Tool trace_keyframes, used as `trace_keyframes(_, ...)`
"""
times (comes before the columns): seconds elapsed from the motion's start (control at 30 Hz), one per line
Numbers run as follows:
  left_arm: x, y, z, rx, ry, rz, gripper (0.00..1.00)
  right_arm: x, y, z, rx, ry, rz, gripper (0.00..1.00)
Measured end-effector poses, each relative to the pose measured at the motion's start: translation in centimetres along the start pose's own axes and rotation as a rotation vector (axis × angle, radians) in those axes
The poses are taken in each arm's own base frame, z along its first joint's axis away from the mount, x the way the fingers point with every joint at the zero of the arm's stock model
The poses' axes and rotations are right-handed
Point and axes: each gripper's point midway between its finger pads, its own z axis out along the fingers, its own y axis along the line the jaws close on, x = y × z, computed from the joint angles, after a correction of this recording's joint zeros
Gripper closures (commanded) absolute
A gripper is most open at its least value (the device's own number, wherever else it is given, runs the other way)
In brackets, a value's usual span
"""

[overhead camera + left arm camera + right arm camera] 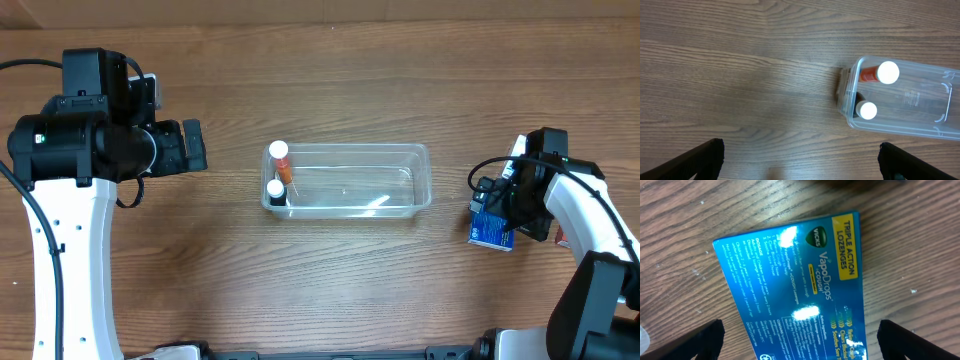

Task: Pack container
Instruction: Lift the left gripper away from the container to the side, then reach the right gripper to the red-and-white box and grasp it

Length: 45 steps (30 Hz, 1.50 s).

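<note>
The clear plastic container point(400, 152) lies in the middle of the table. At its left end stand an orange bottle with a white cap point(279, 153) and a dark bottle with a white cap point(276, 189). The left wrist view shows the container point(920, 107) and both caps point(888, 72) point(867, 110) at the right. My left gripper point(800, 162) is open and empty above bare wood, left of the container. My right gripper point(800, 340) is open over a blue Vicks VapoDrops box point(790, 285) lying flat on the table point(490, 230), its fingers either side, not touching.
The wooden table point(330, 290) stretches all round. A small white and red object point(560, 238) peeks out by the right arm. A pale rounded edge point(643, 341) shows at the lower left of the right wrist view.
</note>
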Motion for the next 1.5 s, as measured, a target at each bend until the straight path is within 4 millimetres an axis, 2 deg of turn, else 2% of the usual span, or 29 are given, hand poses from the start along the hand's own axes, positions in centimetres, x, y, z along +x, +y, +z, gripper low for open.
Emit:
trace_keyframes(0.23, 0.0, 0.0, 0.0, 0.0, 0.0, 0.0, 0.0, 0.2, 0.0, 0.2, -0.001, 0.014, -0.017, 0.0)
trace_keyframes(0.33, 0.0, 0.0, 0.0, 0.0, -0.001, 0.002, 0.0, 0.7, -0.5, -0.9, 0.01, 0.055, 0.006, 0.0)
trace_keyframes(0.4, 0.0, 0.0, 0.0, 0.0, -0.002, 0.003, 0.0, -1.1, -1.3, -3.0, 0.005, 0.009, 0.065, 0.0)
trace_keyframes(0.47, 0.0, 0.0, 0.0, 0.0, 0.0, 0.003, 0.0, -3.7, -3.3, -6.6, -0.006, -0.088, 0.163, 0.0)
trace_keyframes(0.57, 0.0, 0.0, 0.0, 0.0, 0.002, 0.003, 0.0, -6.8, -7.8, -12.9, -0.005, -0.27, 0.32, 0.0)
trace_keyframes(0.63, 0.0, 0.0, 0.0, 0.0, 0.002, 0.003, 0.0, -7.2, -10.7, -14.9, 0.01, -0.337, 0.408, 0.0)
trace_keyframes(0.67, 0.0, 0.0, 0.0, 0.0, 0.002, 0.003, 0.0, -7.1, -12.0, -15.2, 0.02, -0.348, 0.449, 0.0)
trace_keyframes(0.73, 0.0, 0.0, 0.0, 0.0, 0.002, 0.003, 0.0, -6.9, -14.0, -15.0, 0.036, -0.349, 0.511, 0.0)
trace_keyframes(0.8, 0.0, 0.0, 0.0, 0.0, 0.002, 0.003, 0.0, -6.9, -15.3, -14.0, 0.047, -0.324, 0.541, 0.0)
trace_keyframes(1.0, 0.1, 0.0, 0.0, 0.0, 0.003, 0.002, 0.0, -6.6, -16.3, -7.5, 0.084, -0.137, 0.526, 0.0)
trace_keyframes(1.17, 0.0, 0.0, 0.0, 0.0, 0.001, 0.003, 0.0, -6.3, -16.7, -3.4, 0.093, -0.02, 0.492, 0.0)
trace_keyframes(1.3, 0.0, 0.0, 0.0, 0.0, 0.002, 0.003, 0.0, -6.4, -16.9, -2.0, 0.097, 0.004, 0.46, 0.0)
trace_keyframes(1.5, 0.0, 0.0, 0.0, 0.001, 0.001, 0.003, 0.0, -7.0, -17.1, -1.4, 0.1, -0.01, 0.414, 0.0)
